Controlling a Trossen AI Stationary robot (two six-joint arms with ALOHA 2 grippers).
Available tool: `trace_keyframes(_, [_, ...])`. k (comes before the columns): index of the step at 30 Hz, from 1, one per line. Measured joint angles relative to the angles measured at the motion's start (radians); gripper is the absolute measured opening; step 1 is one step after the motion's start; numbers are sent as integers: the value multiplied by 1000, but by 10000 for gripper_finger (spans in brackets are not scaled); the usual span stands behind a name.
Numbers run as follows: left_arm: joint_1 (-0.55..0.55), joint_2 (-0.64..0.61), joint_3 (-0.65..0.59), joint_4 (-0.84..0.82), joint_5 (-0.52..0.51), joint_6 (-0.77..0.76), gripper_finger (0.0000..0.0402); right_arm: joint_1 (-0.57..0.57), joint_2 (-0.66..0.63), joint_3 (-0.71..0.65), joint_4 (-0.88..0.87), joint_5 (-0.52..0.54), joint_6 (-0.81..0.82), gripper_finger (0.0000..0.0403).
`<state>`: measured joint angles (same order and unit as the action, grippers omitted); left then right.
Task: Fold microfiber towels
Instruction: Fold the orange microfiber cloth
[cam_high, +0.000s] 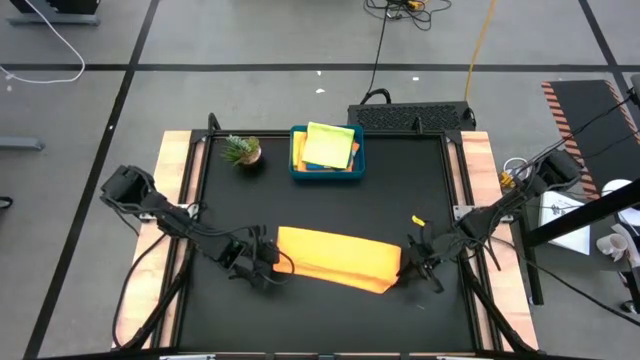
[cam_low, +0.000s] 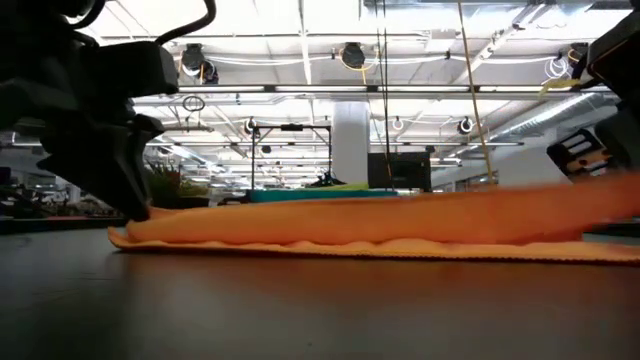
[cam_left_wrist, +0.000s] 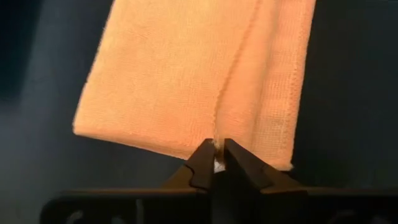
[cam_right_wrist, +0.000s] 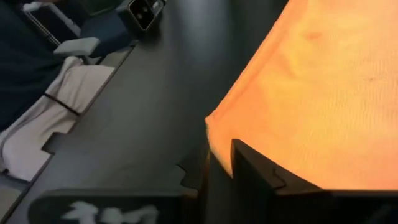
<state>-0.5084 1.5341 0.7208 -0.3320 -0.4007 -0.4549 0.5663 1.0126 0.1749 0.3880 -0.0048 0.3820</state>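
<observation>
Nearest the front edge of the black table (cam_high: 320, 320), an orange towel (cam_high: 335, 257) lies folded into a long band between the two grippers, the left gripper (cam_high: 270, 262) at its left end and the right gripper (cam_high: 408, 262) at its right end. Seen from its wrist, the left gripper's fingers (cam_left_wrist: 204, 167) stand almost together with the towel's hem caught in the narrow gap, while the right gripper sits against the towel's corner, and whether it has hold of the cloth cannot be told. Farther back, a teal tray (cam_high: 326, 172) holds a stack topped by a yellow towel (cam_high: 330, 146), with a small potted plant (cam_high: 241, 150) just to its left.
</observation>
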Motion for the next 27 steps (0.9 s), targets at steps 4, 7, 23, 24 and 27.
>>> trace_keyframes(4, [-1,-1,0,-1,26,-25,67,-1,0,0,0,-21,29,80])
trace_keyframes(7, [0,-13,0,-3,35,-31,82,0,0,0,-1,-27,37,97])
trace_keyframes(23, [19,-65,0,153,-54,54,88,-11,0,0,-4,166,11,105])
trace_keyframes(24, [22,-65,-4,165,-55,54,88,-16,0,0,-6,169,10,105])
trace_keyframes(27, [27,-66,-21,180,-55,40,88,-36,0,1,-16,192,10,105])
